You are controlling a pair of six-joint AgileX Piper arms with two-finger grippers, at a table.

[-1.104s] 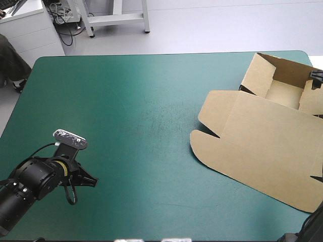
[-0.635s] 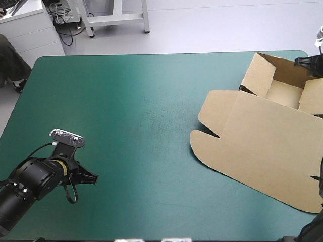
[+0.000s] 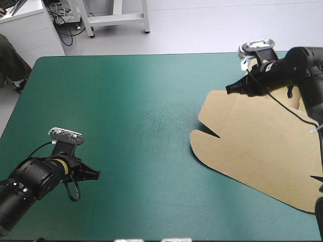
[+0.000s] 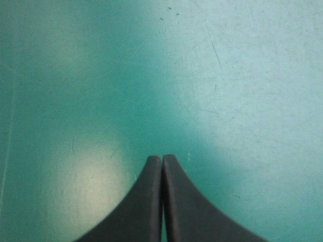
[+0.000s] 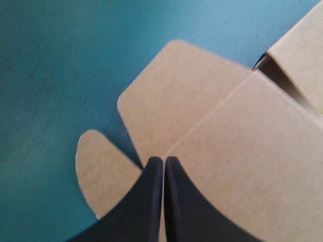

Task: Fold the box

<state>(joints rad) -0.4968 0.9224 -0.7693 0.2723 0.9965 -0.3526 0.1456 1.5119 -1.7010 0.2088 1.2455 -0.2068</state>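
The brown box (image 3: pixel 267 151) lies at the table's right side with its lid flat and a side flap (image 3: pixel 214 111) pointing toward the middle. My right arm hides most of its tray part. The right gripper (image 3: pixel 229 91) hovers shut over the flap's far corner, holding nothing. In the right wrist view its closed fingertips (image 5: pixel 164 160) meet above the lid's fold line, with the side flap (image 5: pixel 176 96), a rounded tab (image 5: pixel 101 171) and a raised tray wall (image 5: pixel 298 55) ahead. The left gripper (image 3: pixel 96 174) is shut near the front left, over bare teal-green cover (image 4: pixel 162 159).
A wide stretch of teal-green cover (image 3: pixel 146 116) separates the two grippers. The table's far edge (image 3: pixel 151 54) runs behind the box, and the box reaches the right edge of the table.
My right arm swung in from the far right corner over the tray toward the table's middle, and its fingers shut. The left arm barely shifted. The box stayed put.
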